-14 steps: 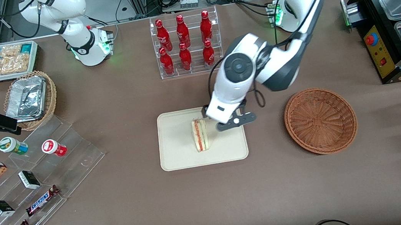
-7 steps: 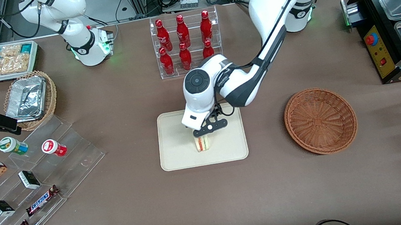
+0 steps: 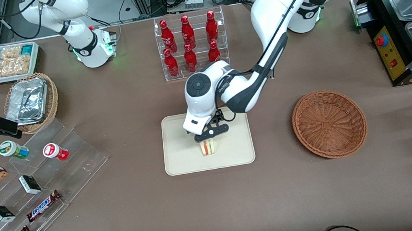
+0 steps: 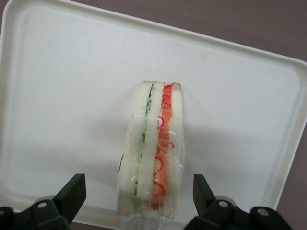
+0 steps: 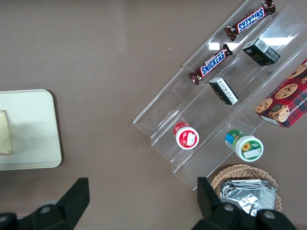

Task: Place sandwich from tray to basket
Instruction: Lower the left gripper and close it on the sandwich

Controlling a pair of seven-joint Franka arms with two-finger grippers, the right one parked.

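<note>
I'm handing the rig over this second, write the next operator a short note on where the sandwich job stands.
Left gripper: above the tray at the sandwich, jaws open, nothing held.
Sandwich: on the tray.
Round brown basket: beside the tray, toward the working arm's end of the table.
Done: gripper brought over the sandwich.
Left: grasp, lift, carry to the basket, release.

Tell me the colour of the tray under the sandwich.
The tray is cream, best seen in the front view; the open tool is over the sandwich.
</note>
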